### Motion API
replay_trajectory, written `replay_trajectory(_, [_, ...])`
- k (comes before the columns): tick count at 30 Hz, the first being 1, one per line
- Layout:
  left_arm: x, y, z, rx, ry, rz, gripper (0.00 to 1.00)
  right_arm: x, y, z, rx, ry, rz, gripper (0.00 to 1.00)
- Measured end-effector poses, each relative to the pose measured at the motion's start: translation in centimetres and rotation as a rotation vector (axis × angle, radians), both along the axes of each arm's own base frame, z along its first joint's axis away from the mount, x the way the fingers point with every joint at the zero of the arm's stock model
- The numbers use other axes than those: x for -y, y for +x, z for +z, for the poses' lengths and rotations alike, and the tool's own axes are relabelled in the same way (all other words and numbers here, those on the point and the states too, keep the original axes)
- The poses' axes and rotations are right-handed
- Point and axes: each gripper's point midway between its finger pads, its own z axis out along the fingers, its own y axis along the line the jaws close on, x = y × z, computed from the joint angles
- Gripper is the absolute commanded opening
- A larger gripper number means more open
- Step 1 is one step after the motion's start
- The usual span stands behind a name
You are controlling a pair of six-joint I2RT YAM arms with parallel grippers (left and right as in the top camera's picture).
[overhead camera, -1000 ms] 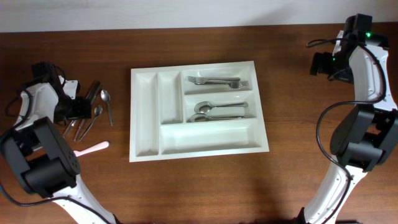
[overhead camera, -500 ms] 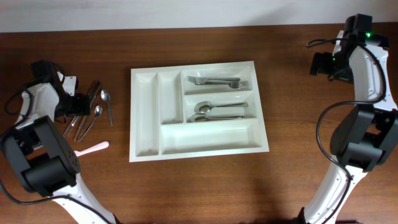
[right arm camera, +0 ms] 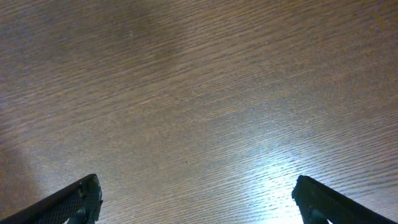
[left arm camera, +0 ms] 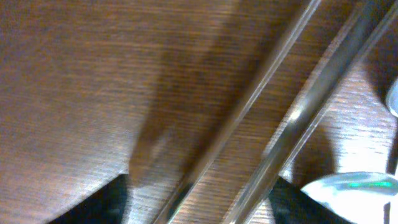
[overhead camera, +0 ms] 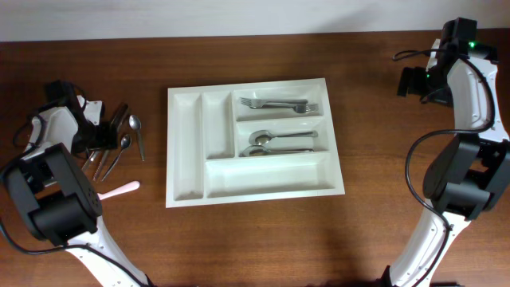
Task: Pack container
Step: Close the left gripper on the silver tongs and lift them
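The white container point(overhead camera: 185, 143) lies mid-table, with forks point(overhead camera: 275, 104) in its upper long compartment and spoons point(overhead camera: 279, 142) in the middle one. The lowest long compartment and the two narrow upright ones hold nothing. Loose cutlery point(overhead camera: 127, 139) lies in a pile left of it. My left gripper point(overhead camera: 94, 135) is low over that pile. In the left wrist view it point(left arm camera: 199, 210) is open, with two metal handles point(left arm camera: 311, 106) running between its fingertips point(left arm camera: 99, 202). My right gripper point(overhead camera: 409, 82) hangs open and empty over bare wood at the far right, and the right wrist view shows it point(right arm camera: 196, 202) too.
A pink plastic spoon point(overhead camera: 119, 190) lies on the table below the cutlery pile. A spoon bowl point(left arm camera: 354, 186) shows at the lower right of the left wrist view. The table's back edge meets a pale wall behind the tray.
My left gripper has shifted slightly over the cutlery pile and sits close to the table. The right arm and the tray's contents have not moved.
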Motion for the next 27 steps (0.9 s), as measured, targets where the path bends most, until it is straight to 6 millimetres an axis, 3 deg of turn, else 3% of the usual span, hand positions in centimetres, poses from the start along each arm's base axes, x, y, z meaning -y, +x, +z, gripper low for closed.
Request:
replay_trajectory(2, [0.13, 0.04, -0.05, 0.001, -0.004, -0.005, 0.37, 0.00, -0.01, 0.00, 0.000, 0.000, 0.001, 0.99])
replay_trajectory(9, [0.25, 0.11, -0.08, 0.003, -0.010, -0.009, 0.26, 0.00, 0.00, 0.00, 0.000, 0.000, 0.001, 0.99])
replay_trajectory(16, [0.17, 0.30, -0.03, 0.010, -0.006, -0.007, 0.02, 0.00, -0.01, 0.00, 0.000, 0.000, 0.000, 0.99])
replay_trajectory(27, [0.20, 0.02, 0.88, -0.026, -0.018, 0.001, 0.02, 0.00, -0.01, 0.00, 0.000, 0.000, 0.000, 0.99])
